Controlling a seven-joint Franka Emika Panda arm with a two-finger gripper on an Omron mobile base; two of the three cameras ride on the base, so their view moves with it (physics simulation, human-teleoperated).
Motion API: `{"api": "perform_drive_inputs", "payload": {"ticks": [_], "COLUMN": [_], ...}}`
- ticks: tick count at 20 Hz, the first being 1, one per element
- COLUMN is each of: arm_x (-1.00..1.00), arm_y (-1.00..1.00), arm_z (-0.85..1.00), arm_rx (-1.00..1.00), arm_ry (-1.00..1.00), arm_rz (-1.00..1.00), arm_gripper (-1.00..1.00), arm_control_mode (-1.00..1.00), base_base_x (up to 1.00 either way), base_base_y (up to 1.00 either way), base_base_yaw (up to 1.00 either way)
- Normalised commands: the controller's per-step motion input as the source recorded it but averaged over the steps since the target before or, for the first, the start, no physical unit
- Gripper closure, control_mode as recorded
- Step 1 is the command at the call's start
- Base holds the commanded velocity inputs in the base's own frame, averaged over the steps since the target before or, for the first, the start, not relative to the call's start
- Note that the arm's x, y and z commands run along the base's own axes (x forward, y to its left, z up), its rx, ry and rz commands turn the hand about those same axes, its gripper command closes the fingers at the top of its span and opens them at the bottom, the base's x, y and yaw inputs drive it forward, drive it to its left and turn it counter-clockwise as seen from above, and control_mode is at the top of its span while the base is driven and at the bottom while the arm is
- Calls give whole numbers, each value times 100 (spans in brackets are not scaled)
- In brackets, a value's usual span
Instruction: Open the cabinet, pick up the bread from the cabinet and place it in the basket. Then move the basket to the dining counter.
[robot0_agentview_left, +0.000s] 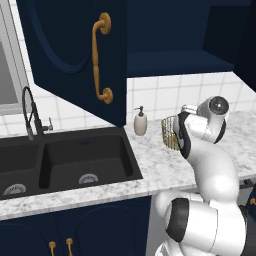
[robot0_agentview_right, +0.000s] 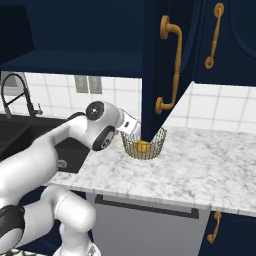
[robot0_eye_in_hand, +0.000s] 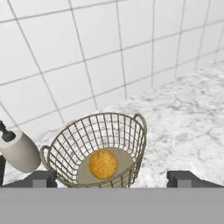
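One bread (robot0_eye_in_hand: 103, 164) lies in the unlabelled basket (robot0_eye_in_hand: 131, 131).

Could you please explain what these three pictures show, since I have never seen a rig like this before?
This is a simulated kitchen with a white robot arm on a driving base. Two pictures come from cameras on the base, behind the arm to its left and right. The third looks along the end effector, whose two dark finger tips stand wide apart, open, holding nothing. On the marbled counter sits a wire basket with the bread, a small golden lump, already inside it. A soap bottle stands beside the basket, near a black double sink. Above, the navy wall cabinet has its doors swung open.
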Motion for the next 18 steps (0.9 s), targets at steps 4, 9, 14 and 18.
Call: {"api": "perform_drive_inputs", "payload": {"ticks": [4,9,14,18], "arm_x": [-41,-20,3,5], "arm_y": [2,43,24,0], "arm_z": [4,-24,-21,-18], "arm_rx": [10,9,3,23], "arm_ry": [17,7,17,23], "arm_rz": [-3,-10,-11,-13], "arm_gripper": [-100,-100,-100,-100], "arm_control_mode": [-100,-100,-100,-100], "base_base_x": [0,0,0,0], "base_base_y": [0,0,0,0], "base_base_yaw": [0,0,0,0]}}
